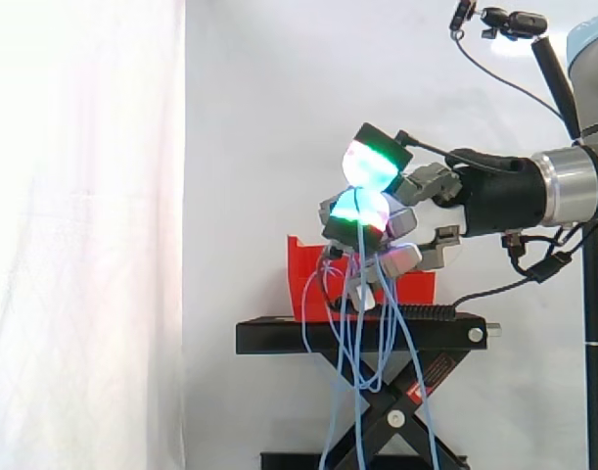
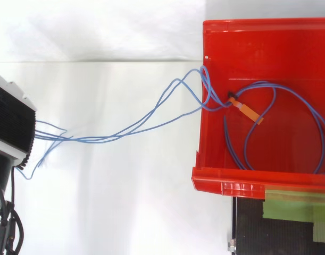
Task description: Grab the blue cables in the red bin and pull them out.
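Note:
In the side view my hand (image 1: 382, 220) is raised above the front of the red bin (image 1: 303, 269), its fingers curled and its pads glowing green. It is shut on a bundle of thin blue cables (image 1: 360, 323) that drop from the pads in long loops past the stand towards the floor. From above, the hand (image 2: 10, 119) sits at the left edge. The blue cables (image 2: 98, 140) stretch from it to the right, over the left wall of the red bin (image 2: 258, 32). Inside the bin they end in a wide loop with an orange tag (image 2: 250, 112).
The bin stands on a black scissor-lift stand (image 1: 279, 338) before the white curtain. Green tape (image 2: 290, 204) is stuck on the stand beside the bin's near wall. The arm enters from the right in the side view.

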You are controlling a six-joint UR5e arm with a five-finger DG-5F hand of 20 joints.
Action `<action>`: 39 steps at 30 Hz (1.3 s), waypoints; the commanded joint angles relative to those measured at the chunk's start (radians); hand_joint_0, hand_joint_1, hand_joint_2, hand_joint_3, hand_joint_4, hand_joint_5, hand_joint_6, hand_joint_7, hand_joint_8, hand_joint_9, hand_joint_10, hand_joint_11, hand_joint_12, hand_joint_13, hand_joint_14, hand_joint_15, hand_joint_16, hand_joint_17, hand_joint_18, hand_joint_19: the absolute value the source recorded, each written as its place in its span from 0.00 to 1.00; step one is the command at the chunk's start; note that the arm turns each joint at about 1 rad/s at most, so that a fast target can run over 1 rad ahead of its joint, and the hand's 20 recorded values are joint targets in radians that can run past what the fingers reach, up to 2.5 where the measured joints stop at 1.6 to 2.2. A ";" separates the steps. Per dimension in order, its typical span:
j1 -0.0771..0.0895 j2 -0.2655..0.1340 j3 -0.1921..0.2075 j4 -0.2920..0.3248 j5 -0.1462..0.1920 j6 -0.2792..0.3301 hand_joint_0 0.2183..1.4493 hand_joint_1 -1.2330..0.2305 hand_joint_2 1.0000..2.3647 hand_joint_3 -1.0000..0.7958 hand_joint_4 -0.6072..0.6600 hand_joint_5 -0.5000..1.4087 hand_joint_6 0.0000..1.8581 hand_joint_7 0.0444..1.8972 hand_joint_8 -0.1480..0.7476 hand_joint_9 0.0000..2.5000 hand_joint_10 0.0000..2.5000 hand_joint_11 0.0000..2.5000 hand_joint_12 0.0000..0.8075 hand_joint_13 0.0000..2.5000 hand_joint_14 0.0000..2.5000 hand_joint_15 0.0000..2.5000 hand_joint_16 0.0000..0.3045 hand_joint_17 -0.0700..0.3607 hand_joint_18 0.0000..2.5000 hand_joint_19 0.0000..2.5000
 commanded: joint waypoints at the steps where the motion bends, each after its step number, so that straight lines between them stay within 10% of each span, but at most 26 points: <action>1: 0.000 0.000 0.000 0.000 0.000 0.000 0.54 0.23 0.00 0.03 0.52 0.83 0.00 0.50 0.36 0.50 0.25 0.75 0.38 0.53 0.01 0.57 0.16 0.42 0.32 0.31; 39: 0.001 0.000 0.000 0.002 -0.002 0.000 0.51 0.18 0.00 0.06 0.57 0.69 0.12 0.42 0.40 0.44 0.30 0.71 0.40 0.51 0.01 0.57 0.17 0.44 0.30 0.31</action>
